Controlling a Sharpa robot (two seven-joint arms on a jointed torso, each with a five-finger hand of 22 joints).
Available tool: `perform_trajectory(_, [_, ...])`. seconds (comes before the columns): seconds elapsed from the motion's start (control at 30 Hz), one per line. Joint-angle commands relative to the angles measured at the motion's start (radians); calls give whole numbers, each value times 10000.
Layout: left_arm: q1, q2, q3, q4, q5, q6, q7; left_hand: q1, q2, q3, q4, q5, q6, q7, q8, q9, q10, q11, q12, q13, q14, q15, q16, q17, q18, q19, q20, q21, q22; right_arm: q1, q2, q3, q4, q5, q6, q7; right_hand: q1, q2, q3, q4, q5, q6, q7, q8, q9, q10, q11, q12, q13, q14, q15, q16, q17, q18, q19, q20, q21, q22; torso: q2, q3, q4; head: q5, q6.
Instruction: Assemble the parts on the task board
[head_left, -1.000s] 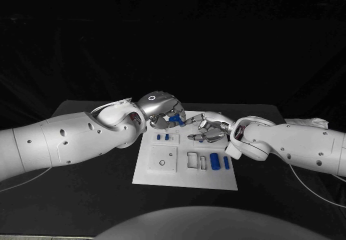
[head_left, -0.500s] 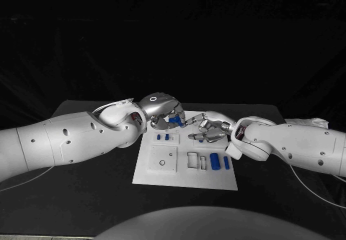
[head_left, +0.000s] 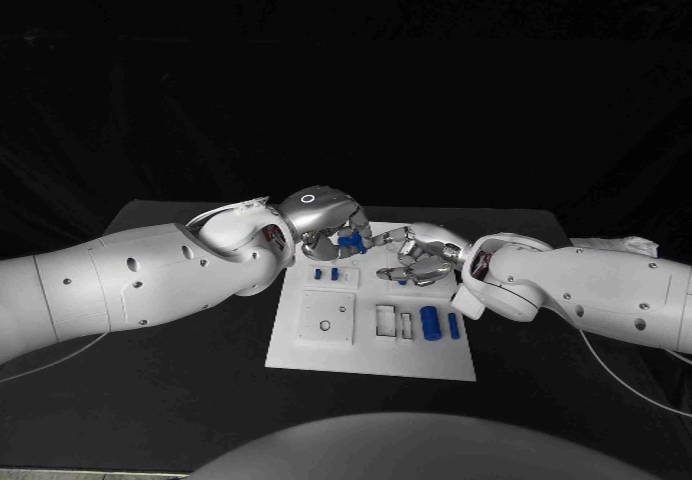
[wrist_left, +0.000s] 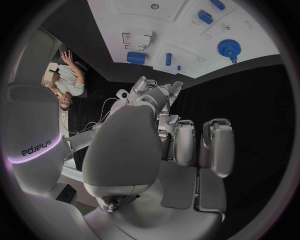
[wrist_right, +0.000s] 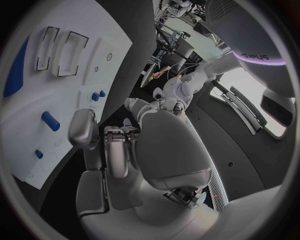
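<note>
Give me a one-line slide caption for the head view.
Both hands, left and right, meet over the far end of the task board, the left at a blue part.

We see two bulky white-shelled arms with small round screw holes, each ending in a silver metal hand: left hand (head_left: 320, 212), right hand (head_left: 418, 258). Thin pale cables trail beneath both arms, and a purple light band runs beside dark lettering on the white casing.

Left hand (wrist_left: 169, 150) hangs over the far end of the task board (wrist_left: 181, 35), fingers (wrist_left: 215, 142) curled in, nothing in them. On the board: blue gear (wrist_left: 230, 49) near its edge, blue cylinder (wrist_left: 136, 57), small blue pegs (wrist_left: 205, 17).
</note>
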Motion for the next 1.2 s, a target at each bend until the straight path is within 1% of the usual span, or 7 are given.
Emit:
perform_trajectory(0.03, [7,34,4,42,-33,6,84,43,38,59,5,60,58,145,31,19,64,-8,-22,7,-77,7,0,2,-36,506,5,-18,2376,-7,24,2,-14,4,423,-172,-82,-27,24,-10,-61,-68,24,-40,-8,1058,-47,-53,2623,1043,-83,35,2634,110,-48,8,-32,1369,4,-1,3,11,0])
perform_trajectory(0.17, [7,72,4,40,-32,2,100,55,42,67,-2,66,55,143,29,21,108,-10,-11,8,-78,8,-1,4,-35,503,8,-22,2375,-7,45,2,-27,2,497,-170,-84,-24,25,-9,-63,24,22,-32,11,1058,-47,-53,2623,1043,-82,35,2634,110,-48,8,-32,1369,10,2,3,30,0])
perform_trajectory(0.3, [7,97,4,14,-32,28,97,59,41,69,-4,70,54,143,28,22,107,-10,-16,-1,-93,8,-15,-21,-32,497,9,-29,2372,-7,62,2,-31,16,558,-87,-93,8,50,-16,-80,446,3,59,89,1058,-45,-53,2623,1043,-80,35,2634,107,-45,10,-23,1372,10,5,-1,38,0])
perform_trajectory(0.4, [7,96,4,1,-40,52,86,59,41,69,-4,70,54,143,28,22,107,-10,-16,-1,-93,8,-15,-21,-32,497,9,-30,2372,-7,64,2,-38,32,535,3,-85,18,67,-33,-84,589,-19,96,112,1058,-45,-53,2623,1043,-80,35,2634,101,-28,11,0,1380,9,2,-7,50,0])
perform_trajectory(0.93, [1,121,0,-31,-159,303,2,66,38,73,-10,79,51,144,27,24,52,-10,-52,-45,-115,9,-34,-53,-22,467,10,-67,2358,-9,39,2,-59,185,317,506,69,45,192,-208,-100,669,-179,104,88,1058,-44,-53,2623,1043,-77,35,2634,113,-87,13,-42,1368,8,1,-7,38,0])
perform_trajectory(1.07, [-3,147,-2,-41,-185,392,-20,65,38,74,-10,82,50,145,26,25,17,-8,-74,-68,-126,10,-44,-70,-16,452,11,-87,2350,-9,39,2,-58,216,286,595,121,46,229,-269,-108,533,-237,69,45,1058,-41,-53,2623,1043,-75,35,2634,114,-102,13,-47,1367,8,3,-3,31,0])
perform_trajectory(1.2, [-8,161,-4,-56,-192,445,-44,63,38,75,-9,83,49,146,25,26,-21,-7,-97,-93,-139,11,-56,-90,-10,434,13,-110,2342,-9,37,2,-51,251,335,620,133,45,236,-283,-110,474,-255,55,30,1058,-40,-53,2623,1043,-75,35,2634,116,-111,13,-54,1364,8,3,-3,45,0])
